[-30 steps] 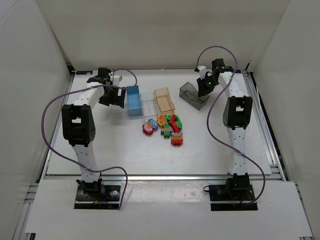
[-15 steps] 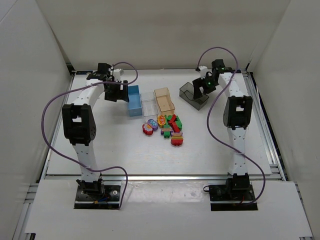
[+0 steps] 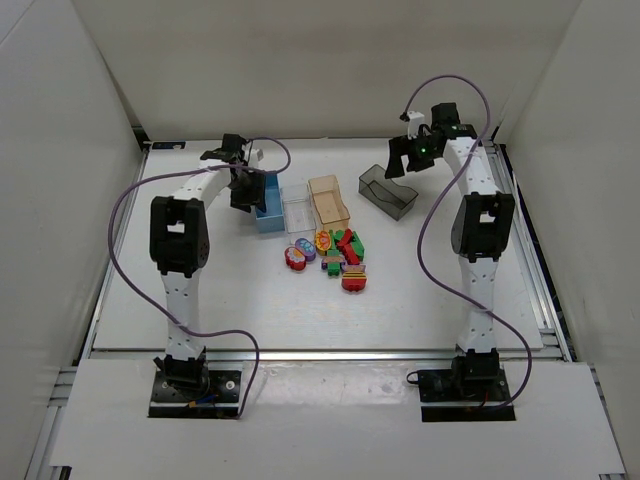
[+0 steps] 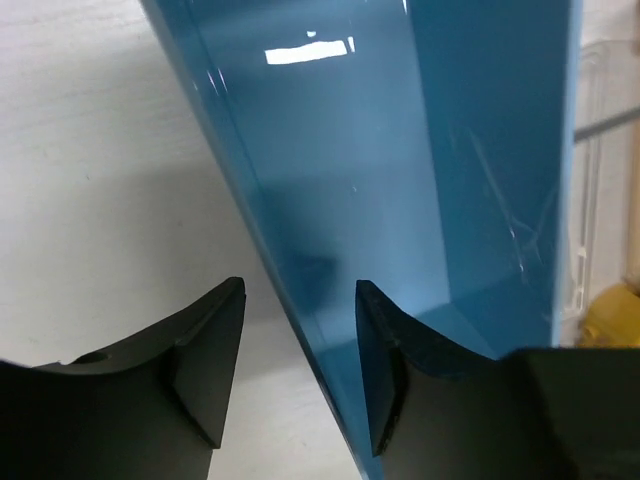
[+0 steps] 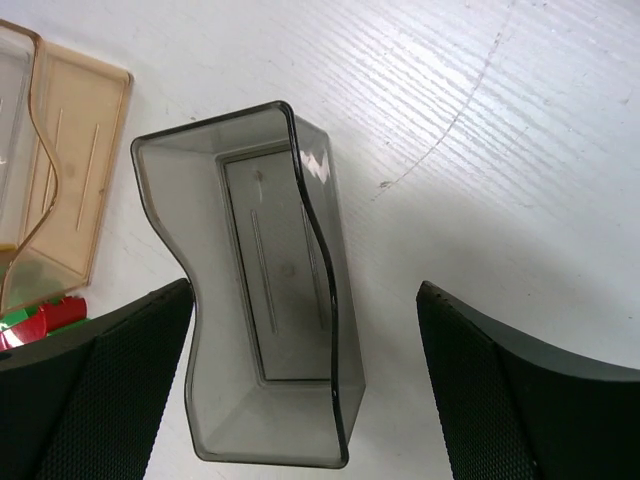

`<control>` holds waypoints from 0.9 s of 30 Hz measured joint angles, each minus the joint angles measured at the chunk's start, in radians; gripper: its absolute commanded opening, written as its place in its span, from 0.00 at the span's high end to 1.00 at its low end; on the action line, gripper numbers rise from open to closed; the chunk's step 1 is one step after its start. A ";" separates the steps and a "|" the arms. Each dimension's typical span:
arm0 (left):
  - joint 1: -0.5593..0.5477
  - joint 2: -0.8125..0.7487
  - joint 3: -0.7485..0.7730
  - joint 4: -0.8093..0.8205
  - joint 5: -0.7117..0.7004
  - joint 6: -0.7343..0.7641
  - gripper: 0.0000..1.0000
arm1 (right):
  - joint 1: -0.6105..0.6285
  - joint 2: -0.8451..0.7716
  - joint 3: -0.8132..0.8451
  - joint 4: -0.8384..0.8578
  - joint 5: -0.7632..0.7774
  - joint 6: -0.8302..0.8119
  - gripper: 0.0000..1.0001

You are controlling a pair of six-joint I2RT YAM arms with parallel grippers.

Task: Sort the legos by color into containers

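Top view. Four containers stand in a row at the far centre of the table [image 3: 200, 280], left to right: light blue bin [image 3: 268, 208], clear bin [image 3: 297, 208], peach bin [image 3: 329, 200], and the grey bin [image 3: 388, 192]. The grey bin sits apart from the rest, further right, and is turned at an angle.

The legos [image 3: 335, 255] lie in a loose cluster on the table just near of the clear and peach bins. Red, green, yellow, purple and orange pieces are all outside the containers. A few touch each other. I cannot count them exactly.

Left gripper [image 4: 298, 295]: at the left side of the light blue bin. Jaws spread and straddling the bin's left wall, with one finger [image 4: 205, 370] outside over the table and the other inside the bin. A gap shows on the outer side, so the wall is not pinched.

Right gripper [image 5: 305, 295]: hangs over the grey bin with jaws spread wide. The bin shows between the two fingers, closer to one of them. From the pictures I cannot tell whether there is contact.
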 measured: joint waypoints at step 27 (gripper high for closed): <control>0.117 0.217 0.517 -0.308 0.099 0.578 0.55 | -0.019 -0.058 -0.072 0.014 -0.055 -0.011 0.05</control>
